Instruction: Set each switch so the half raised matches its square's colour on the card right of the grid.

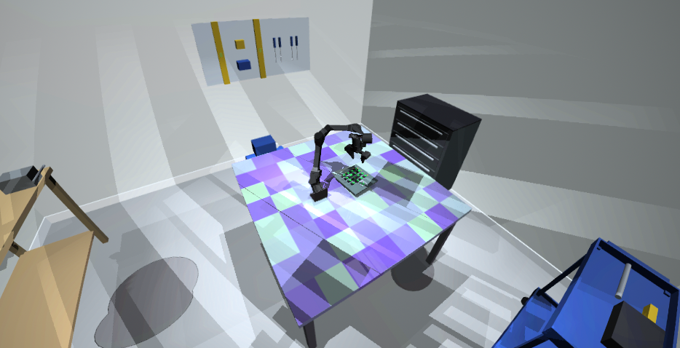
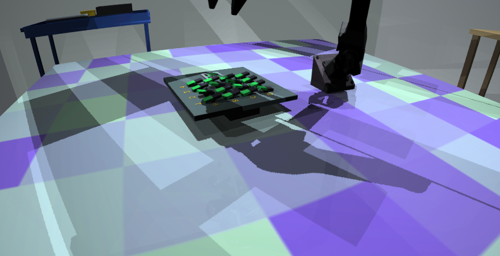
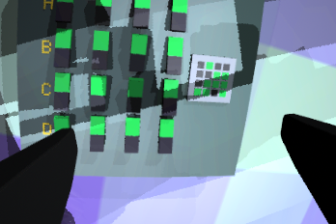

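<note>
The grey switch panel (image 1: 357,191) (image 2: 279,95) (image 3: 212,137) carries a four-by-four grid of green and dark grey rocker switches, rows A to D, columns 1 to 4. I cannot tell surely which halves are raised. The white card (image 2: 211,75) (image 3: 212,79) shows, far row first: grey, green, grey, grey; grey, grey, green, green; grey, green, green, green; green, green, grey, green. My gripper (image 1: 357,158) (image 2: 222,11) (image 3: 182,133) is open and empty, well above the panel. In the wrist view a finger hides part of switch D1 (image 3: 61,122).
The panel stands on a checkered table (image 1: 333,245) (image 2: 157,219) beside the arm's base (image 1: 318,194) (image 2: 332,74). A black drawer cabinet (image 1: 435,131) stands beyond the table. A blue cart (image 1: 584,288) (image 2: 105,23) stands off the table. Shadows cross the panel.
</note>
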Tool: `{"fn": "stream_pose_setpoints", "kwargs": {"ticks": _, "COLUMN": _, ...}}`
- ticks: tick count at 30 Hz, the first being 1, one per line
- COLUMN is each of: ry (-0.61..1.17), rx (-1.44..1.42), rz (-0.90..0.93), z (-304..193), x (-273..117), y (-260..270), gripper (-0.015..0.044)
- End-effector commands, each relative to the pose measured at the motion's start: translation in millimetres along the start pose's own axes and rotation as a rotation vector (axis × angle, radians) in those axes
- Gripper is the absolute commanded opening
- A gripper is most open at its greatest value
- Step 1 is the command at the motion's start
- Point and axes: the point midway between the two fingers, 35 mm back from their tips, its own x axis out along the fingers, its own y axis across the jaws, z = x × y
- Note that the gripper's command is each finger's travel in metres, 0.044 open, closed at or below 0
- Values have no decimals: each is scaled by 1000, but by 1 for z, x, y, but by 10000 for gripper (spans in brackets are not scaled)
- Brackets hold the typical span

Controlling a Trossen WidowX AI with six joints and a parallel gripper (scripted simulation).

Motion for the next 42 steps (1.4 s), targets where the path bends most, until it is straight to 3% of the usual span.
{"fn": "stream_pose_setpoints", "kwargs": {"ticks": 1, "ry": 3, "rx": 6, "rz": 4, "z": 0, "x": 3, "y": -1, "gripper": 374}}
{"fn": "stream_pose_setpoints", "kwargs": {"ticks": 6, "ry": 97, "rx": 135, "rz": 85, "z": -2, "x": 84, "y": -20, "gripper": 242}}
{"fn": "stream_pose_setpoints", "kwargs": {"ticks": 12, "ry": 100, "rx": 141, "rz": 88, "z": -3, "x": 90, "y": -21, "gripper": 85}}
{"fn": "stream_pose_setpoints", "kwargs": {"ticks": 15, "ry": 81, "rx": 141, "rz": 87, "z": -5, "x": 115, "y": -18, "gripper": 6}}
{"fn": "stream_pose_setpoints", "kwargs": {"ticks": 42, "ry": 74, "rx": 141, "rz": 88, "z": -9, "x": 146, "y": -15, "gripper": 0}}
